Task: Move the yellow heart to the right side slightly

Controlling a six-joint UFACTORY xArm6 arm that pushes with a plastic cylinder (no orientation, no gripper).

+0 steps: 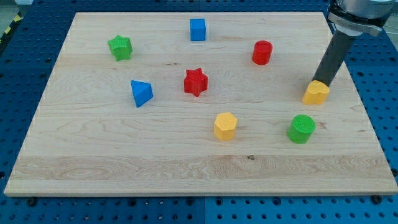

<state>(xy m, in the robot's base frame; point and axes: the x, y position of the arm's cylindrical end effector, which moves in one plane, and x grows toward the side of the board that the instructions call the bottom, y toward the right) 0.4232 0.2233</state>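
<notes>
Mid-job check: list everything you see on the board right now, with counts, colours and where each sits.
yellow heart: one, yellow, view's right, mid-height
yellow hexagon: one, yellow, lower centre
green cylinder: one, green, lower right, below the yellow heart
red cylinder: one, red, upper right of centre
red star: one, red, centre
blue cube: one, blue, top centre
blue triangle: one, blue, left of the red star
green star: one, green, upper left
wooden board: one, light wood, on a blue perforated table
my tip: one, dark rod, at the yellow heart's top edge, apparently touching
</notes>
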